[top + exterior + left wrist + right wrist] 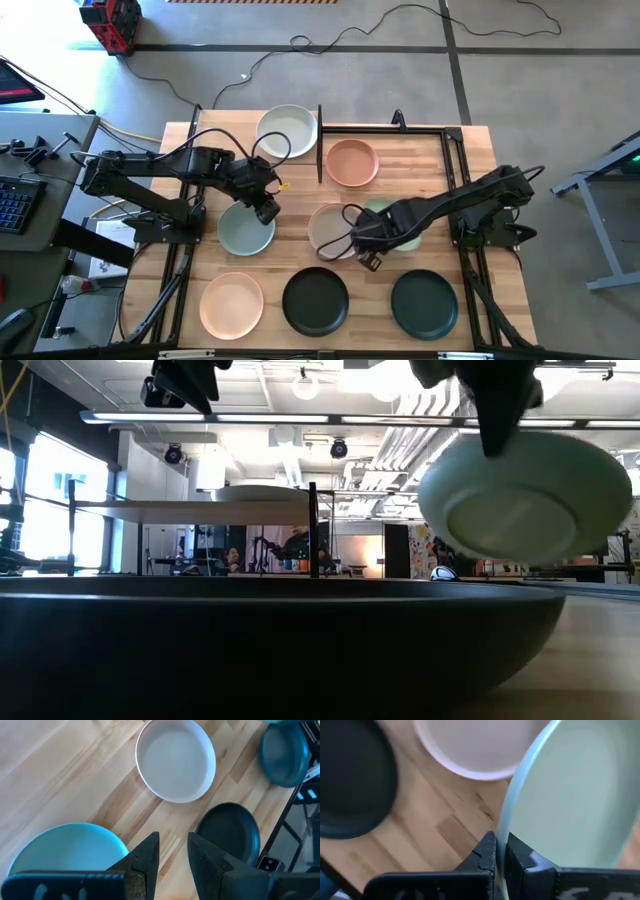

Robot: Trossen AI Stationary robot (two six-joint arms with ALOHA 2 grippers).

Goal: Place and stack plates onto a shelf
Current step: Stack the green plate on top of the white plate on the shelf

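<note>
On the shelf (pixel 420 150): pale plate (pixel 287 132)

I see a light-wood desk (pixel 440 170) carrying a blue-grey plate (pixel 245 229), beige plate (pixel 330 229), peach plate (pixel 231 303) and two black plates (pixel 316 300). The shelf (pixel 335 130) carries a cream plate (pixel 287 131).

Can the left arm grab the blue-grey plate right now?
Probably yes. The left tool hangs open right over the blue-grey plate, at its rim, with nothing on top of it. The right tool is busy farther off, shut on a pale green plate.
</note>
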